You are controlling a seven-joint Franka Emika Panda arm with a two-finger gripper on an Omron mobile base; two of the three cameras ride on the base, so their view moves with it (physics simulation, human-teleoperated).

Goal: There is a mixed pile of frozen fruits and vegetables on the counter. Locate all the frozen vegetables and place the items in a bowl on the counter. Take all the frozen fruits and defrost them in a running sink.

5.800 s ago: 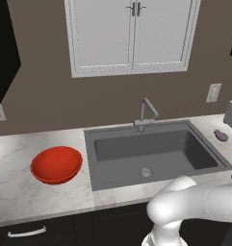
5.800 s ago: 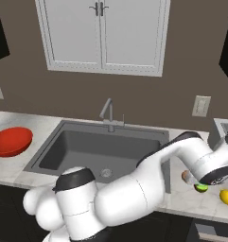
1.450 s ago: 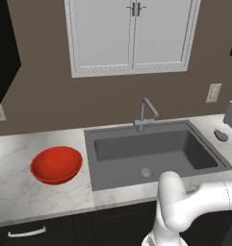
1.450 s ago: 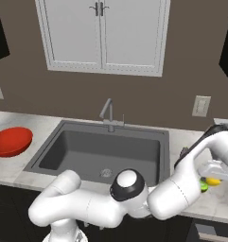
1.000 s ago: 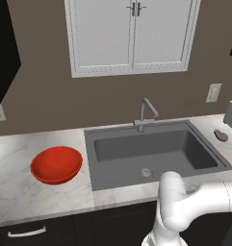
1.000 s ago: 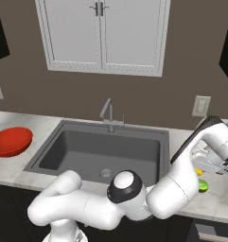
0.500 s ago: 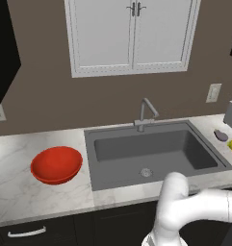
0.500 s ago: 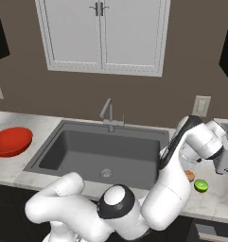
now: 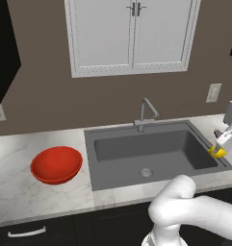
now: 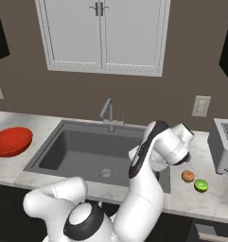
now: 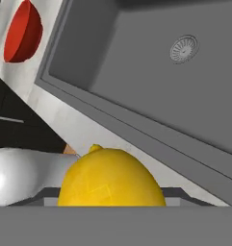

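My gripper [image 9: 218,148] is shut on a small yellow roundish piece [image 9: 215,153], a lemon, one of the frozen fruits, and holds it in the air over the right rim of the sink [image 9: 151,153]. The hand view has the yellow piece [image 11: 110,178] close up at the bottom, above the sink's rim, with the dark basin [image 11: 175,81] and its drain beyond. The red bowl [image 9: 56,165] sits on the counter [image 9: 21,192] left of the sink. An orange piece [image 10: 187,176] and a bright green round fruit [image 10: 201,185] lie on the counter right of the sink.
A thin metal faucet [image 9: 145,114] stands behind the basin. A toaster [image 10: 223,152] sits at the far right of the counter. My own arm [image 10: 158,156] arches over the sink's right side. Dark cabinets run below the counter.
The gripper rose off the counter at the right with the yellow piece in it and swung left to the sink's right rim. The orange and green pieces stayed put.
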